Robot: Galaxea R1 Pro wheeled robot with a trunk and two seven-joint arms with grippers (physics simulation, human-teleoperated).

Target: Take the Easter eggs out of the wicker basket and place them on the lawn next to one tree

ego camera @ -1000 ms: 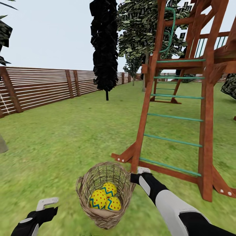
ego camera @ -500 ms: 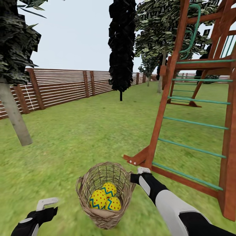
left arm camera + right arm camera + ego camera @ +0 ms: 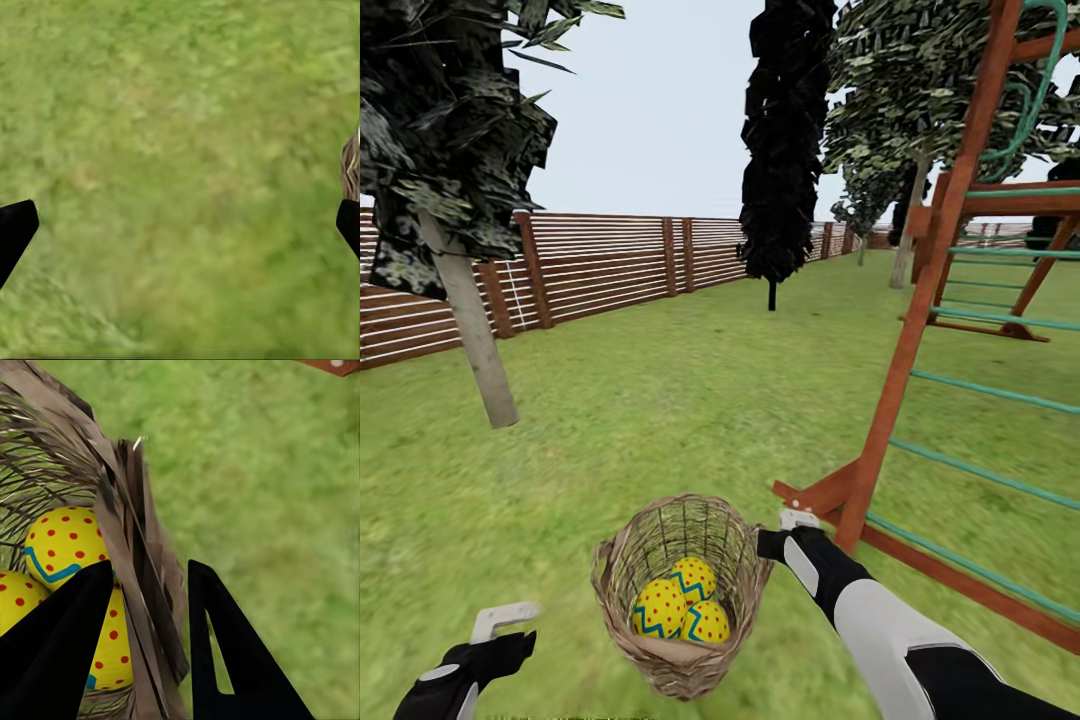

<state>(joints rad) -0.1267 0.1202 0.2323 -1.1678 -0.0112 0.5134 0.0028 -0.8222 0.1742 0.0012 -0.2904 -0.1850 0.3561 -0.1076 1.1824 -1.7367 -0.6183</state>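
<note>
My right tool [image 3: 150,652] was clamped on the basket [image 3: 680,590] rim, one finger inside, so all three eggs [image 3: 682,602] rode along. Left tool [image 3: 180,232] hung apart beside the basket, spare.

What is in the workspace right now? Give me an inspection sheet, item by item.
Surface: lawn, short green grass.
Job's things: three Easter eggs all inside the wicker basket.
Clutter: nothing seen.
Grippers: right tool clamps the basket rim, one finger inside and one outside; left tool open over grass.
Cables: nothing seen.
Surroundings: pale-trunked tree, black tree, slat fence, wooden climbing frame.
</note>
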